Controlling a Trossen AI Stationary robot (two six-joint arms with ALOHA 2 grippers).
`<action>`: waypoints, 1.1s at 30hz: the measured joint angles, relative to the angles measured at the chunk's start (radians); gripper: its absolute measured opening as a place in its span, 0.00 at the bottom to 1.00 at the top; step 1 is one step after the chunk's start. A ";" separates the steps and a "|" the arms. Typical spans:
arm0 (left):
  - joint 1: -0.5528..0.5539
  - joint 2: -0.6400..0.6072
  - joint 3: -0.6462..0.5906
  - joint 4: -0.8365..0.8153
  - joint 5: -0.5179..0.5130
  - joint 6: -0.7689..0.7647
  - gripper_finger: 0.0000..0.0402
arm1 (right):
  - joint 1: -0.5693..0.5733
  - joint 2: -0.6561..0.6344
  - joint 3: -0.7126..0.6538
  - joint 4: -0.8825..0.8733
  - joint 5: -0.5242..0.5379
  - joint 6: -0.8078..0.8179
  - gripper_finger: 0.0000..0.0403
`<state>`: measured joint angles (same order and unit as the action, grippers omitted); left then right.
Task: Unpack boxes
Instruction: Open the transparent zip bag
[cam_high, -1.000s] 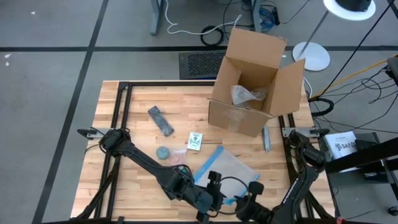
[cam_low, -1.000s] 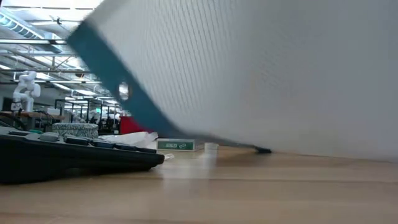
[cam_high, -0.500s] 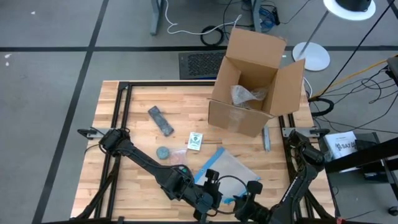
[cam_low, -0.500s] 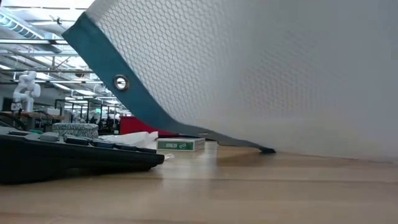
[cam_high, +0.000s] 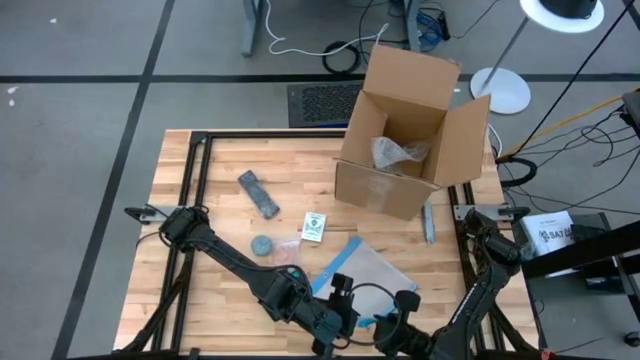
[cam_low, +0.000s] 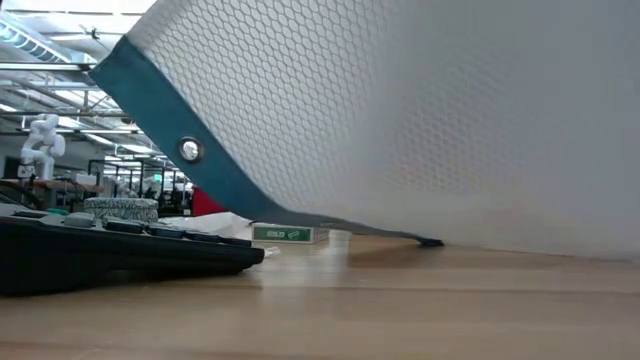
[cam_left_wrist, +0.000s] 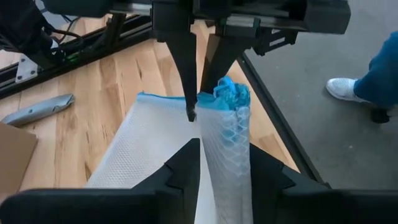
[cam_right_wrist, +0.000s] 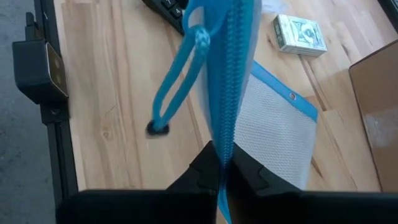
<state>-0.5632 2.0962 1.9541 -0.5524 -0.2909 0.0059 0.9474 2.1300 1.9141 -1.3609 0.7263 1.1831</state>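
The open brown cardboard box (cam_high: 400, 150) stands on its base at the table's far right, with crumpled clear plastic (cam_high: 398, 153) inside. A clear mesh pouch with a blue edge (cam_high: 365, 268) lies near the table's front edge. Its near end is raised, and it fills the low view (cam_low: 400, 120). My left gripper (cam_high: 340, 300) and right gripper (cam_high: 395, 315) are both shut on that raised near end, side by side. The left wrist view shows my left gripper (cam_left_wrist: 224, 155) with my right gripper (cam_left_wrist: 200, 93) facing it. My left gripper pinches the pouch's bunched mesh wall (cam_left_wrist: 225, 146) between its two fingers, just below the blue zipper edge, several layers gathered. That end is lifted off the table. My right gripper pinches the blue zipper edge (cam_right_wrist: 224, 140) between its two fingers, edge-on. A blue loop (cam_right_wrist: 177, 84) hangs from it, and the pouch's far end (cam_right_wrist: 280, 124) lies on the table.
A black remote-like bar (cam_high: 258, 193), a green card pack (cam_high: 314, 226), a round grey tin (cam_high: 262, 245) and a pink item (cam_high: 285, 252) lie at middle left. A box cutter (cam_high: 428, 222) lies right of the pouch. A person's shoe (cam_left_wrist: 345, 87) shows beside the table.
The raised end of the pouch has swayed a little between my two grippers, and its blue edge has shifted slightly in the low view. Its far end has stayed on the table. Both grippers keep their hold near the front edge.
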 joint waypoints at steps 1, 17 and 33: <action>0.000 0.000 0.000 0.006 0.000 0.000 0.26 | 0.000 0.000 0.000 0.000 0.000 0.000 0.00; 0.001 0.001 0.002 0.005 0.002 0.057 0.02 | -0.006 0.000 0.000 -0.006 -0.023 0.007 0.01; 0.031 0.001 0.003 -0.060 -0.082 0.049 0.00 | 0.029 0.000 0.067 -0.118 0.066 0.138 0.33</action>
<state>-0.5325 2.0972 1.9572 -0.6129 -0.3725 0.0546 0.9768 2.1300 1.9811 -1.4787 0.7924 1.3214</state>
